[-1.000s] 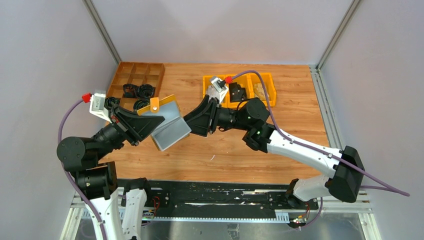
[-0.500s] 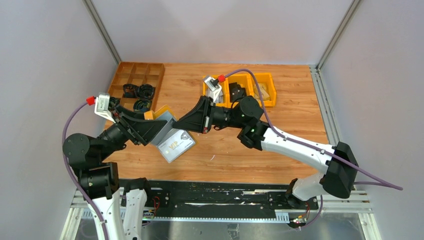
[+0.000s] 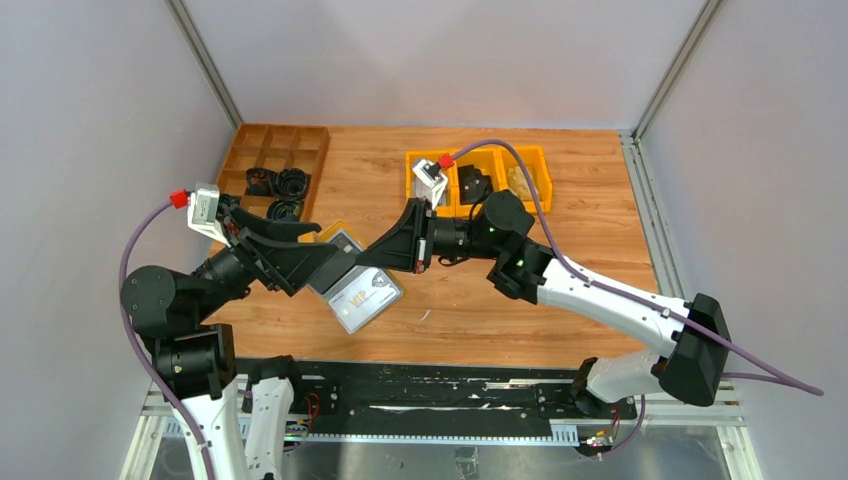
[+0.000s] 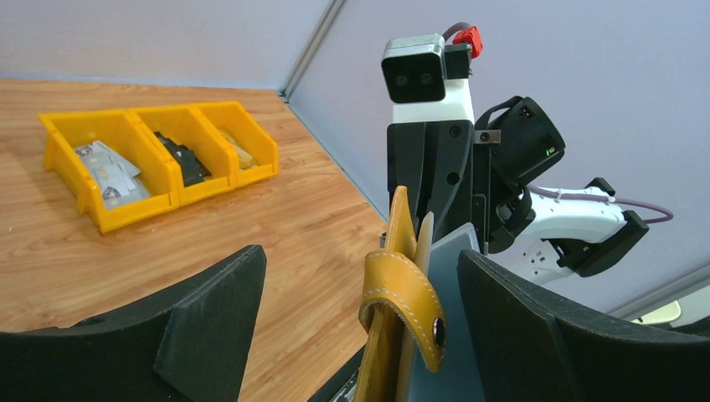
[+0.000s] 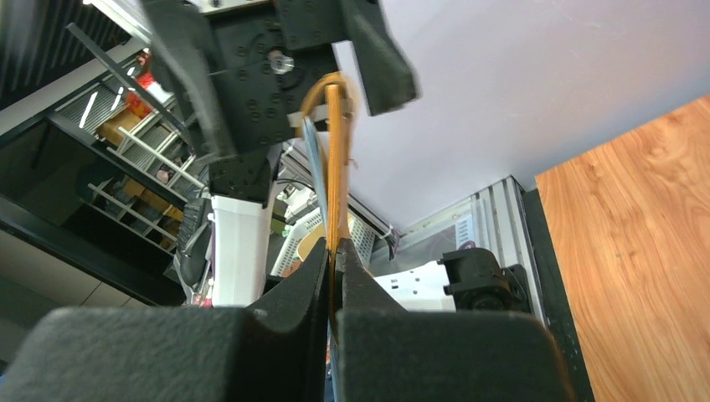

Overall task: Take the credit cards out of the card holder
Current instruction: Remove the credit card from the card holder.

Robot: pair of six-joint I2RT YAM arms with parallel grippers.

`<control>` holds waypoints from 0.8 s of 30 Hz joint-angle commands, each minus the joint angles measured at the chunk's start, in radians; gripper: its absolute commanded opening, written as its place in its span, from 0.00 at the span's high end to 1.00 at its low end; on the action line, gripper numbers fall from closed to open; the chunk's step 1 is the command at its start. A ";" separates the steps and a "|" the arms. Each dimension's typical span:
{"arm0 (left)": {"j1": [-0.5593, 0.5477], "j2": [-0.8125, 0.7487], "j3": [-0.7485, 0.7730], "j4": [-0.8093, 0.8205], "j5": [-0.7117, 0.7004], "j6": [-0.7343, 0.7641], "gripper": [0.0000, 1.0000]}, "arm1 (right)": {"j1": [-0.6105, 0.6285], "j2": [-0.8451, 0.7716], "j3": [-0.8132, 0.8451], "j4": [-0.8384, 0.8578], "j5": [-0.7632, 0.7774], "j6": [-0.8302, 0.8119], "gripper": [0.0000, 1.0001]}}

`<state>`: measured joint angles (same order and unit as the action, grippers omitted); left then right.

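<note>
card holder [image 4: 402,289]: mustard-yellow leather-look wallet, grey-blue sleeve inside, snap tab curling loose, held up off the table, edge-on in the wrist views | credit card [image 3: 367,297]: light grey, gold lettering, face up, tucked inside the holder's near end

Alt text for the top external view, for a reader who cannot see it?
Two robot arms meet over a wooden table, the right pincer shut on a mustard card holder with a grey credit card tucked inside it. The left pincer flanks the holder; yellow bins sit behind.
</note>
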<state>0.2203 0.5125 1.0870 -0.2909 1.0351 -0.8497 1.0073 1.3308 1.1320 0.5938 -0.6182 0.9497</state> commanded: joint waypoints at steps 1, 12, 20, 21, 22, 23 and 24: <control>-0.006 -0.017 -0.018 0.189 0.080 -0.144 0.10 | -0.021 -0.025 0.006 -0.086 0.012 -0.039 1.00; -0.006 -0.003 0.075 -0.412 0.195 0.467 0.19 | -0.034 0.002 0.124 -0.200 -0.033 -0.096 1.00; -0.006 -0.003 0.123 -0.633 0.189 0.700 0.45 | -0.050 0.034 0.214 -0.263 -0.187 -0.151 1.00; -0.006 -0.009 0.113 -0.633 0.203 0.701 0.54 | -0.050 0.037 0.221 -0.263 -0.212 -0.157 1.00; -0.006 -0.014 0.106 -0.633 0.219 0.699 0.61 | -0.049 0.040 0.227 -0.263 -0.230 -0.160 1.00; -0.006 -0.017 0.103 -0.634 0.232 0.695 0.66 | -0.050 0.044 0.231 -0.261 -0.248 -0.162 1.00; -0.005 -0.016 0.101 -0.634 0.240 0.686 0.69 | -0.050 0.048 0.235 -0.257 -0.264 -0.166 1.00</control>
<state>0.2192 0.5137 1.2030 -0.8532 1.2118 -0.2138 0.9657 1.3621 1.3193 0.3267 -0.7765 0.8169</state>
